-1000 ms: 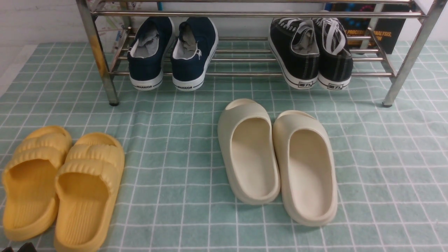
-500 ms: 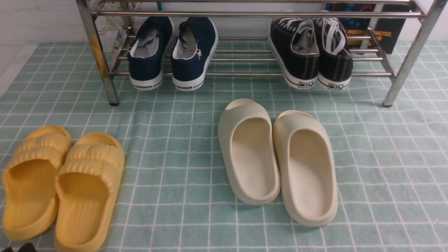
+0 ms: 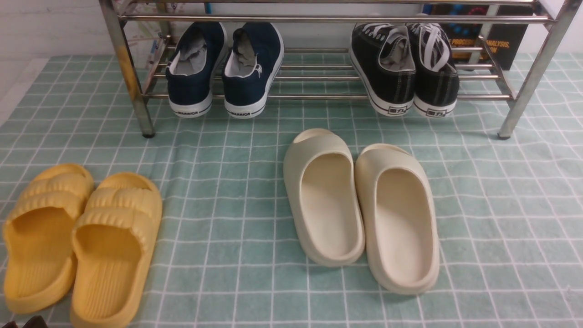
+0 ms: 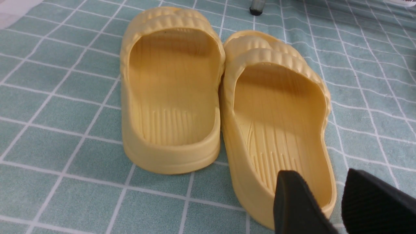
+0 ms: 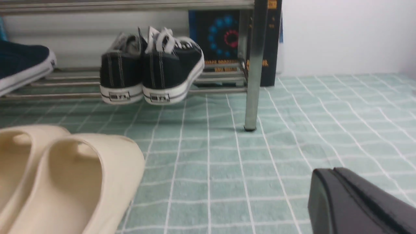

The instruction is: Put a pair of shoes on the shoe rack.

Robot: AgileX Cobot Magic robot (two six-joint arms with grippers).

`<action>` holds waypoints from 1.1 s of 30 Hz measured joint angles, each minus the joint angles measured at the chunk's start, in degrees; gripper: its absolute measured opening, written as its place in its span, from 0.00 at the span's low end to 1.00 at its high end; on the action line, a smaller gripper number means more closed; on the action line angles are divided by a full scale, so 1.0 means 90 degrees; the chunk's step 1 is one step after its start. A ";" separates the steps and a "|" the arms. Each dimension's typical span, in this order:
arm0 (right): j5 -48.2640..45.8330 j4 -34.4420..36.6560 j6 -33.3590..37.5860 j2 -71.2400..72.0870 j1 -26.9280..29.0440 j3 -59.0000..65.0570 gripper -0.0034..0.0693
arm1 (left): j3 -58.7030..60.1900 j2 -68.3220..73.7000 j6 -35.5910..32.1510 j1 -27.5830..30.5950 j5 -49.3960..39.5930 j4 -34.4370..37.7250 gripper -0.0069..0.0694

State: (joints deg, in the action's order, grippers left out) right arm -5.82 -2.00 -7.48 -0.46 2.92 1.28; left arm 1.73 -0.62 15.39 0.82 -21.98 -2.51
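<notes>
The pair of black canvas sneakers (image 3: 405, 68) with white laces and white soles stands on the lower shelf of the chrome shoe rack (image 3: 328, 19), at its right end, heels toward me. It also shows in the right wrist view (image 5: 151, 70). My left gripper (image 4: 320, 175) is open and empty, low over the heel of a yellow slide; only its tips show in the front view (image 3: 22, 323). My right gripper (image 5: 328, 178) is shut and empty, low over the cloth, well away from the rack's right front leg (image 5: 252, 74).
Navy WARRIOR sneakers (image 3: 223, 68) sit on the rack's left part. Cream slides (image 3: 360, 205) lie mid-cloth in front of the rack. Yellow slides (image 3: 77, 241) lie at the front left. A dark book (image 3: 492, 41) stands behind the rack. A green checked cloth (image 3: 227, 182) covers the table.
</notes>
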 joint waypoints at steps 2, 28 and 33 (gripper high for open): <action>-0.0491 -0.0013 -0.0153 0.0100 0.0099 0.0018 0.04 | 0.0000 0.0000 0.0000 0.0000 0.0000 0.0000 0.40; -0.1790 -0.0053 -0.0282 0.0114 0.0054 -0.0037 0.04 | 0.0000 0.0000 0.0000 0.0000 -0.0008 0.0000 0.40; -0.1805 -0.0053 -0.0282 0.0114 0.0054 -0.0039 0.04 | 0.0000 0.0000 0.0000 0.0000 -0.0008 0.0000 0.40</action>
State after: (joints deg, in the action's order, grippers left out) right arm -22.06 -2.47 -10.01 0.57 3.41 0.93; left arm 1.73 -0.62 15.39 0.82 -22.06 -2.51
